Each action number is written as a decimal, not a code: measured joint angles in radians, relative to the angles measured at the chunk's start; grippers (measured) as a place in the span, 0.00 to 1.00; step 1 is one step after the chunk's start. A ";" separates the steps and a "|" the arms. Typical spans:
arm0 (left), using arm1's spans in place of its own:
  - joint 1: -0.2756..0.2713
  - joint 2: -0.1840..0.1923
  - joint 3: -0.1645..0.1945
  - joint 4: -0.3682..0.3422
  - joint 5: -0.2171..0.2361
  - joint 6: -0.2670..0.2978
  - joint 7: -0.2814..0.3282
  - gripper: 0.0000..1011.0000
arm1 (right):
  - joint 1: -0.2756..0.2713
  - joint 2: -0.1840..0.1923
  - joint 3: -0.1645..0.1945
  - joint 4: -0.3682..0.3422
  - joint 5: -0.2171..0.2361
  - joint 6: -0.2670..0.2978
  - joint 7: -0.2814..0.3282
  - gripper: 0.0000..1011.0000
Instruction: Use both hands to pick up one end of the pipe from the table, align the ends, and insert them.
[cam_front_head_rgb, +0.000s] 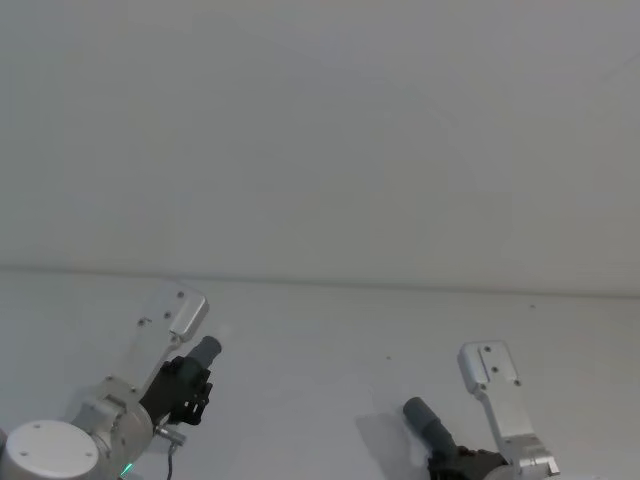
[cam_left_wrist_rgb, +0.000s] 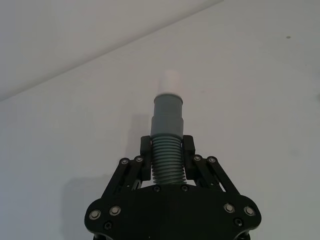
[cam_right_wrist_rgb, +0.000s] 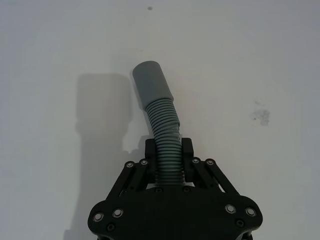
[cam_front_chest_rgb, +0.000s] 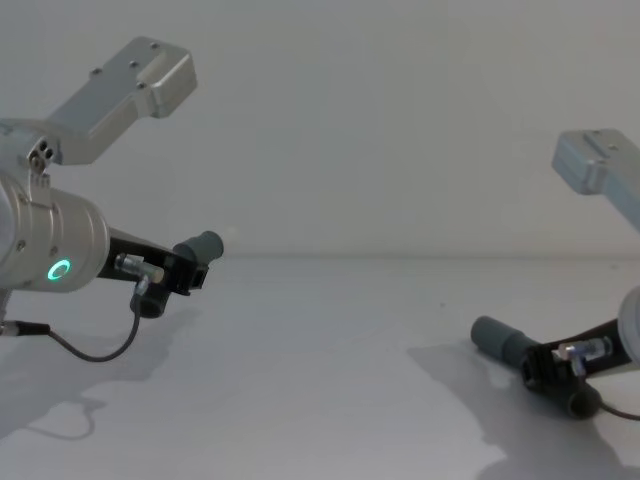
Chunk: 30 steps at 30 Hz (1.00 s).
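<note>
Left gripper: clenched on corrugated dark grey pipe piece, smooth cuff and narrower white tip jutting past the pads, raised above matte white table. Right gripper: clamped around second ribbed piece, bent, plain socket cuff low over the table, well apart from the first.

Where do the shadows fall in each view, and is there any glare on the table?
Right wrist view: the socket pipe throws a dark, crisp shadow on the table beside it. Left wrist view: the white-tipped pipe casts only a faint one. Chest view: soft shadows spread across the table. No glare.
</note>
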<state>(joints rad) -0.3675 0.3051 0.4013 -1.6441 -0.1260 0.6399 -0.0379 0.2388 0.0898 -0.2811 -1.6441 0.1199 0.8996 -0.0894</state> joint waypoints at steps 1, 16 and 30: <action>0.000 0.000 0.000 0.000 0.000 0.000 0.000 0.33 | 0.000 0.000 0.001 0.000 0.000 0.001 0.000 0.26; 0.000 0.000 0.000 0.000 0.000 0.000 0.000 0.33 | 0.000 -0.002 0.002 0.001 0.000 0.004 0.000 0.25; 0.000 0.000 0.000 0.000 0.000 0.000 0.000 0.33 | -0.002 0.034 0.006 -0.019 0.023 -0.054 0.075 0.25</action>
<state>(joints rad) -0.3675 0.3051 0.4014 -1.6441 -0.1260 0.6399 -0.0379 0.2365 0.1235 -0.2752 -1.6636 0.1425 0.8456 -0.0149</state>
